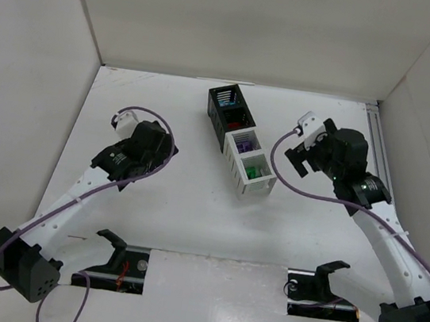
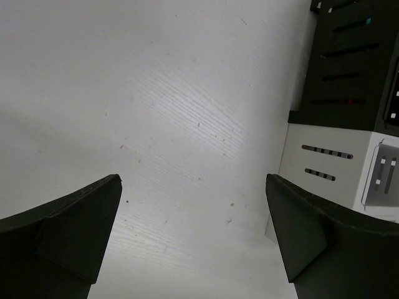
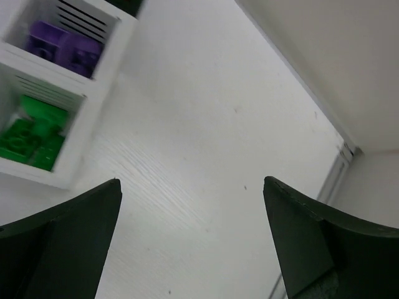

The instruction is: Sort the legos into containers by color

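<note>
A joined row of four bins (image 1: pixel 240 139) stands mid-table, two black at the far end and two white nearer. Green legos (image 1: pixel 255 170) lie in the nearest white bin, purple legos (image 1: pixel 243 143) in the second white bin, red legos (image 1: pixel 235 122) and cyan legos (image 1: pixel 224 105) in the black bins. The right wrist view shows the green legos (image 3: pixel 30 136) and the purple legos (image 3: pixel 62 45) in their bins. My left gripper (image 2: pixel 193 215) is open and empty over bare table left of the bins (image 2: pixel 349 93). My right gripper (image 3: pixel 192 215) is open and empty, right of the bins.
White walls enclose the table on the left, back and right. A metal rail (image 1: pixel 380 140) runs along the right edge. Two black stands (image 1: pixel 115 245) (image 1: pixel 328 271) sit at the near edge by the arm bases.
</note>
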`<state>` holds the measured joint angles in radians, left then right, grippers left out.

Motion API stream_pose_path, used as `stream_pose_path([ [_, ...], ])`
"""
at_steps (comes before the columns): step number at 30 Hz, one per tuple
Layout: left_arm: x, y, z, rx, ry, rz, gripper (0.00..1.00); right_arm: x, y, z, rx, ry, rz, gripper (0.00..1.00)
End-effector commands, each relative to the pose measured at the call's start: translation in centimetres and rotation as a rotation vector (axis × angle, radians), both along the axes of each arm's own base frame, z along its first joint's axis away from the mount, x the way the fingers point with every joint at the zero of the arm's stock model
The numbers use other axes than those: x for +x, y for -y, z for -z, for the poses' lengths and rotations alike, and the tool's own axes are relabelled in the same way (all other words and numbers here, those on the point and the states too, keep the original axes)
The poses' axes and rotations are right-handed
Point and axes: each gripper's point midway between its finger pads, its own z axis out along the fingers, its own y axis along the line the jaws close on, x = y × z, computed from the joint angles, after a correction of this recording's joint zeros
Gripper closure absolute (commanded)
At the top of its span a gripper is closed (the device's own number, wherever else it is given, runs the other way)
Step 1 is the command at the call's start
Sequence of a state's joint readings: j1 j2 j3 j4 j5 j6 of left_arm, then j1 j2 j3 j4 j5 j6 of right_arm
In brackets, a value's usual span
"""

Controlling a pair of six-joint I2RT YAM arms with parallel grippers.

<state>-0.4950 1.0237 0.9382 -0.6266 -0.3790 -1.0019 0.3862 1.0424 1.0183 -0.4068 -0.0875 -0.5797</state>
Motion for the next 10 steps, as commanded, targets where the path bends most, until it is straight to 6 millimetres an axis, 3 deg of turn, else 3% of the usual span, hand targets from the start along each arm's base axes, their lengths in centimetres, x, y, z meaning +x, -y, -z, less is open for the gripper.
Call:
stream_pose_path([
  [1,0.2,-1.1,-2.2,0.023,0.056,-0.015,0.00,-0.7,5.1,-1.7,-0.045,0.017,0.219,0.00],
  [5,0.0,-1.6,-3.2,0.013,0.090,-0.032,0.00,-1.7,8.6,-2.0,-0.059,0.036,0.372,0.00],
  [10,-0.1,-1.9,-3.7,0.010,0.111,-0.040,0.00,-2.4,10.1,-3.0,-0.031,0.087,0.432,0.00],
])
